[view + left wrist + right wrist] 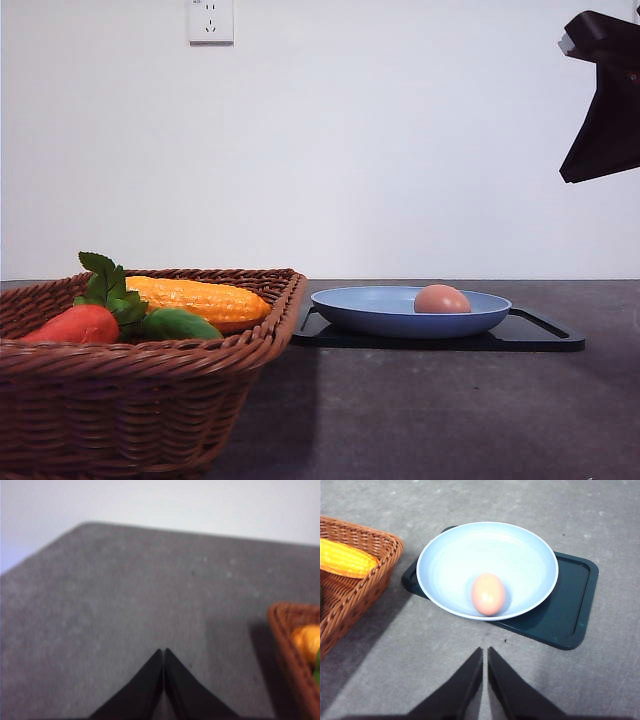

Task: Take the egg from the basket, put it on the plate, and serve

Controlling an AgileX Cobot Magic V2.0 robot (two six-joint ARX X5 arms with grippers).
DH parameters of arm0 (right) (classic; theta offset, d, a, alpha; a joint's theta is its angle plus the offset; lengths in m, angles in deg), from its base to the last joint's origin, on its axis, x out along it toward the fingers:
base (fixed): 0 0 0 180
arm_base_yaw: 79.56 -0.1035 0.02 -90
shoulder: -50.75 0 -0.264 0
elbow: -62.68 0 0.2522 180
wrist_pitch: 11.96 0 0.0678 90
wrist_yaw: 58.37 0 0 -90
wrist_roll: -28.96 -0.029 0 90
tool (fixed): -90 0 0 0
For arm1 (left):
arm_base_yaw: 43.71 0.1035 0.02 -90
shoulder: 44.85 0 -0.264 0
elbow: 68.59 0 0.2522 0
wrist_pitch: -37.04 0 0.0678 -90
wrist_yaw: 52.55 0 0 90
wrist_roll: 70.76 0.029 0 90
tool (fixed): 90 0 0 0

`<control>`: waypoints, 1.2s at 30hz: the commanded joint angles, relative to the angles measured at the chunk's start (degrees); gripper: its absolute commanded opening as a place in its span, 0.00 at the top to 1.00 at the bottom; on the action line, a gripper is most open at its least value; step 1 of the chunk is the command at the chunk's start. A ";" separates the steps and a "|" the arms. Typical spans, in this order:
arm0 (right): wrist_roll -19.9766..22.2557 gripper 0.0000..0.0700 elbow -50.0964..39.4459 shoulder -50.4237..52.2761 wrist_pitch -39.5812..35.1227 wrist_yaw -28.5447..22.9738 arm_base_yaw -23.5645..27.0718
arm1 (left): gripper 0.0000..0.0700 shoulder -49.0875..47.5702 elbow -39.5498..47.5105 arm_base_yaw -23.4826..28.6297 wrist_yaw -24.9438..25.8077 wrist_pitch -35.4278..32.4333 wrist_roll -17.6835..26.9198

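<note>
The egg point(488, 594) lies inside the light blue plate point(450, 555), off-centre and close to the rim, touching the plate's floor. The plate sits on a flat black tray point(565, 615), with the tray's edge showing past it on the basket's side, and the tray rests on the dark grey speckled surface point(420, 410). To the robot's left of the plate stands the brown wicker basket point(130, 400), its corner just beside the tray in the front view. In it lie a yellow corn cob point(200, 300), a red vegetable point(78, 325) with green leaves point(105, 285), and a green piece point(180, 324) next to them. The right tool point(485, 652) hangs above the surface short of the plate, its two black fingers drawn together with only a thin slit between them, holding nothing; part of the right arm point(605, 95) shows high up in the front view. The left tool point(164, 652) has its fingers pressed together too, empty, over bare surface with the basket's rim off to one side. A white wall socket point(210, 20) sits high on the wall; no writing on it can be read.
</note>
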 commanded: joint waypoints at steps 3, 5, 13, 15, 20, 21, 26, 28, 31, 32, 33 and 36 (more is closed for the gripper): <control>-0.79 1.00 0.52 -0.17 -0.59 -0.26 -0.39 | 1.00 -0.16 1.34 0.02 0.09 -0.53 -0.57; -0.79 1.00 0.52 -0.17 -0.58 -0.26 -0.39 | 1.00 -0.16 1.97 0.02 0.09 -0.59 -1.13; -0.79 1.00 0.52 -0.17 -0.59 -0.26 -0.39 | 1.00 -0.16 1.99 0.02 0.11 -0.86 -2.83; -0.79 1.00 0.52 -0.17 -0.58 -0.26 -0.39 | 1.00 -0.14 1.99 0.02 0.09 -0.85 -2.83; -0.79 1.00 0.52 -0.17 -0.60 -0.26 -0.39 | 1.00 -0.14 1.99 0.02 0.10 -0.84 -2.83; -0.79 1.00 0.52 -0.17 -0.60 -0.26 -0.39 | 1.00 -0.14 1.99 0.02 0.09 -0.86 -2.83; -0.79 1.00 0.52 -0.17 -0.58 -0.26 -0.39 | 1.00 -0.14 1.99 0.02 0.11 -0.86 -2.83; -0.79 1.00 0.52 -0.17 -0.60 -0.26 -0.39 | 1.00 -0.14 1.99 0.02 0.10 -0.86 -2.83; -0.75 1.00 0.52 -0.17 -0.58 -0.26 -0.39 | 1.00 -0.14 1.99 0.02 0.10 -0.86 -2.83; -0.67 1.00 0.52 -0.17 -0.58 -0.26 -0.39 | 1.00 -0.14 1.99 0.02 0.08 -0.86 -2.83; -0.26 1.00 0.52 -0.17 -0.55 -0.28 -0.39 | 1.00 -0.14 1.99 0.02 0.08 -0.86 -2.83; 3.07 1.00 0.52 0.62 -0.51 -1.80 -0.33 | 1.00 -0.14 1.99 0.02 0.11 -0.86 -2.83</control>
